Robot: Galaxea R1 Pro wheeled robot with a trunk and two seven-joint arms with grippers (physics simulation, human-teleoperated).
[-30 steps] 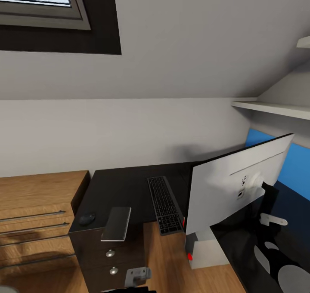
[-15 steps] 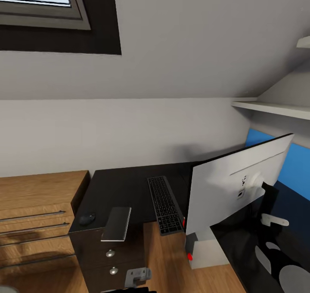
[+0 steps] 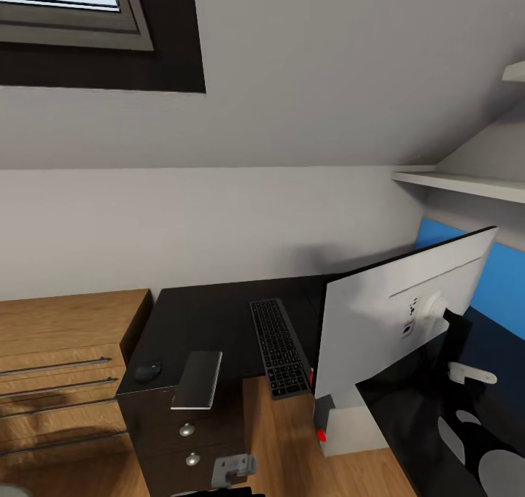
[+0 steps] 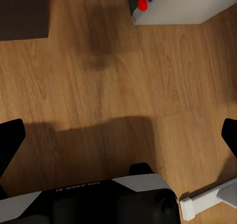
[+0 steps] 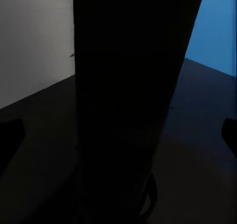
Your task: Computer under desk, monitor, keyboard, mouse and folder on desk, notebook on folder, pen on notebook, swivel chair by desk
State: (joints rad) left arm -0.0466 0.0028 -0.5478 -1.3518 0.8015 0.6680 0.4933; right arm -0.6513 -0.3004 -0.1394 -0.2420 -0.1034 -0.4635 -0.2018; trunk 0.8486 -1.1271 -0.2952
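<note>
Head view: a black table (image 3: 211, 314) at frame centre carries the keyboard (image 3: 279, 347), mouse (image 3: 147, 371), notebook (image 3: 198, 379) and, at right, the monitor (image 3: 397, 311). Left wrist view adds the computer (image 4: 182, 4) on wood floor (image 4: 98, 86) at top. Both tools (image 4: 118, 135) (image 5: 118, 135) spread wide.

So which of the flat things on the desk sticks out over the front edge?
The notebook and the keyboard: both overhang it, unlike the mouse.
</note>
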